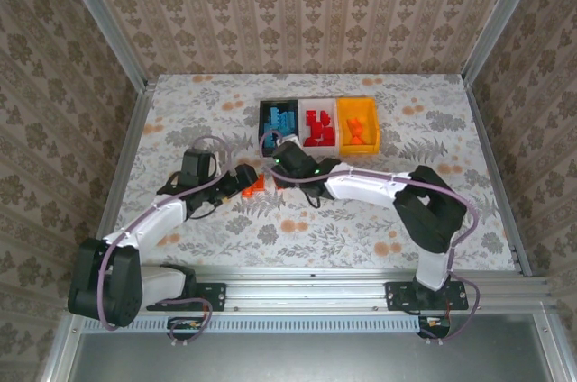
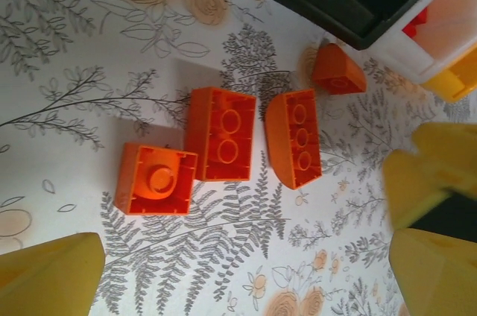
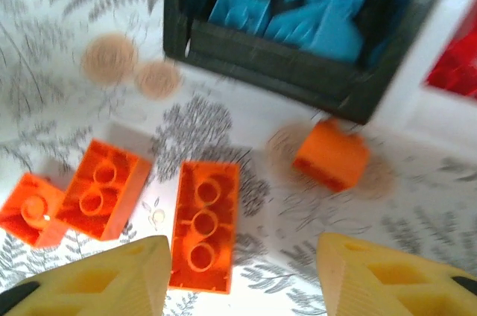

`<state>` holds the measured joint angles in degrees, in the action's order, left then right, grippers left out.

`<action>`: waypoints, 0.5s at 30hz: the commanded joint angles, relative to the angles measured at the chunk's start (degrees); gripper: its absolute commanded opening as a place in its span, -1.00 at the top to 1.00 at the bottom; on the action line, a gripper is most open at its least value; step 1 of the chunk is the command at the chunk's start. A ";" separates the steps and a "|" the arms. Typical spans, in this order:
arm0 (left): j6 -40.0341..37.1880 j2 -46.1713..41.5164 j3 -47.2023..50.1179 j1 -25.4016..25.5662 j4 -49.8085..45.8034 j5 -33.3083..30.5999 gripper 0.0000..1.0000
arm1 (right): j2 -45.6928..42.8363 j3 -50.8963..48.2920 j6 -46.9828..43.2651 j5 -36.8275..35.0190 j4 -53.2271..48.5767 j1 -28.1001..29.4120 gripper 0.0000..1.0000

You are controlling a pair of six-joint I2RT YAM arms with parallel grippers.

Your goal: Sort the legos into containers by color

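Orange legos (image 2: pixel 220 134), four of them, lay on the flowery table (image 2: pixel 89 70), just beside the black bin (image 3: pixel 261 70). Blue legos (image 3: pixel 298 3) filled that bin. Red legos (image 1: pixel 317 128) sat in the white bin (image 1: pixel 317 101). The left gripper (image 2: pixel 246 275) hung over the loose ones, fingers wide apart, holding nothing. The right gripper (image 3: pixel 242 279) had its fingers apart too, and was empty.

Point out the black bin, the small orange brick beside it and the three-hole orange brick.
black bin (image 3: pixel 261 66): right wrist view, near wall.
small orange brick (image 3: pixel 332 156): right wrist view, top face.
three-hole orange brick (image 3: pixel 205 223): right wrist view, middle hole.
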<state>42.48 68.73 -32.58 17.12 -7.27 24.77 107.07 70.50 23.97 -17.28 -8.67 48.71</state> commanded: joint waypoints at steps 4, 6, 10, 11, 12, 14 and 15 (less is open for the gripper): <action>0.79 -2.88 2.23 -0.64 -0.78 -1.17 -1.00 | 9.69 6.64 2.29 4.90 -0.07 -0.65 -0.25; 0.37 -4.13 2.56 -0.77 -1.80 -1.59 -0.99 | 11.84 8.15 2.14 5.63 0.11 -0.70 -0.26; -0.39 -6.18 3.03 -1.42 -3.45 -2.10 -1.00 | 14.44 9.47 2.64 6.03 0.23 -1.14 -0.25; -0.38 -6.40 3.13 -1.47 -3.46 -2.10 -1.00 | 14.69 9.56 2.93 6.27 0.19 -1.35 -0.22; -0.38 -6.58 3.29 -1.57 -3.36 -2.21 -0.99 | 14.82 9.36 3.04 6.26 0.43 -1.47 -0.17; -0.31 -6.38 3.23 -1.66 -3.12 -2.19 -1.00 | 14.53 8.80 2.95 5.94 0.99 -1.60 -0.02; -0.33 -6.09 3.16 -1.70 -2.95 -2.11 -1.00 | 14.42 8.65 2.88 5.89 0.82 -1.70 0.07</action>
<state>42.48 62.92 -30.09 15.97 -9.02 23.31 120.40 78.81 25.80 -12.84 -8.67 47.44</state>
